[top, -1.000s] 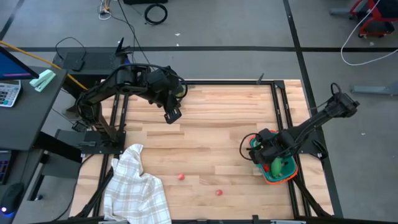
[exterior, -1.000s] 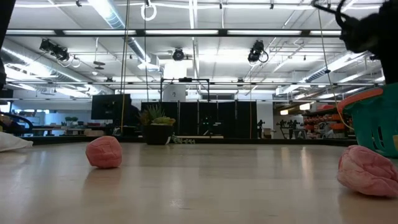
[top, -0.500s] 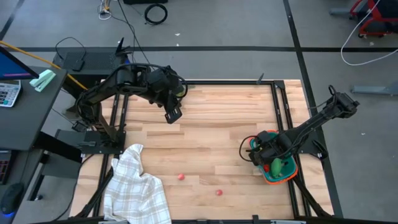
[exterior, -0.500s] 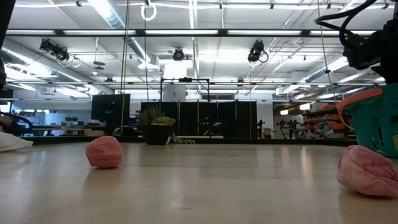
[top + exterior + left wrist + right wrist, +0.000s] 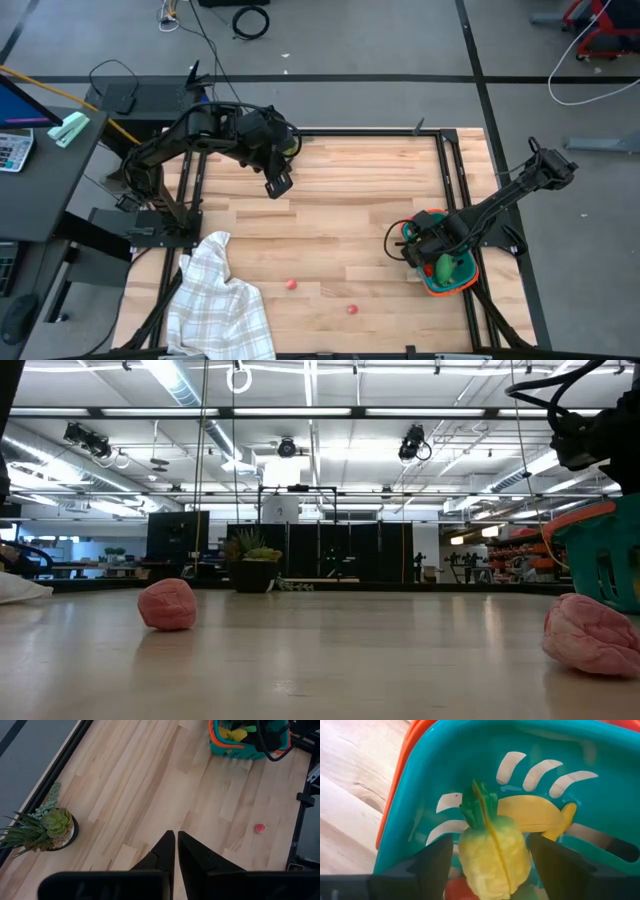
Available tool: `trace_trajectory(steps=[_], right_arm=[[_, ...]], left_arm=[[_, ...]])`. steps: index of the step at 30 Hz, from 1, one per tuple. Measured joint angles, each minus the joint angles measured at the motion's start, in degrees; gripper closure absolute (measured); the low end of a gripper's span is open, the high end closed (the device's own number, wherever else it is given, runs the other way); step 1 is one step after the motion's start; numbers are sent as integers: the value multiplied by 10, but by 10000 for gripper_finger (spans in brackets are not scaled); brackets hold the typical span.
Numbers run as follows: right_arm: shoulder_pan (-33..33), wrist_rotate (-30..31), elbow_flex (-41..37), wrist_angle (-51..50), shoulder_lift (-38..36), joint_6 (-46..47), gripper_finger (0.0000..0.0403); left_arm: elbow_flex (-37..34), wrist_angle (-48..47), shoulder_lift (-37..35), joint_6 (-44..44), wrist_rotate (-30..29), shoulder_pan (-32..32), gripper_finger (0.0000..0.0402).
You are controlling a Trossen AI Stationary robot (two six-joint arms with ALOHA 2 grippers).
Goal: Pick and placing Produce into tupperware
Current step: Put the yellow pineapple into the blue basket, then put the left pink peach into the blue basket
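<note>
The big light wooden tabletop (image 5: 340,210) holds everything here. At its right side, near the front, stands the teal slatted plastic tub with an orange rim (image 5: 462,283), the place where the toy food goes. The right pincer (image 5: 492,852) is down inside this tub, and its two dark fingers (image 5: 432,865) stand wide apart on either side of a yellow toy pineapple with a green leafy top (image 5: 492,852). They do not seem to squeeze it, so it looks like the pineapple is being let go. A yellow toy banana (image 5: 532,815) lies behind it in the tub, and something red shows under it. To do this step well, the right pincer should go straight up with its fingers wide, so it does not bump the pineapple or tip the tub. The left pincer (image 5: 175,847) waits over the far left part of the tabletop with its fingers shut and nothing in them, near a small green potted plant (image 5: 55,825). Two tiny round red toy fruits (image 5: 291,284) lie on the bare wood near the front, well apart from the tub, and I think they come next.
</note>
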Motion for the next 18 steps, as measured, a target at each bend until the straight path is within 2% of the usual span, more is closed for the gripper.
trace_trajectory(steps=[4, 9, 13, 18], right_arm=[[0, 0, 1, -10, -3, -4, 125], [0, -4, 37, -76, -4, 19, 130], [0, -5, 109, -168, -4, 11, 137], [0, -6, 244, -243, -6, -5, 144]], left_arm=[[0, 0, 0, 0, 0, 0, 378], [0, -8, 0, 0, 0, 0, 362], [-3, -30, 4, 0, 0, -1, 335], [-58, -30, 4, -5, 21, -22, 287]])
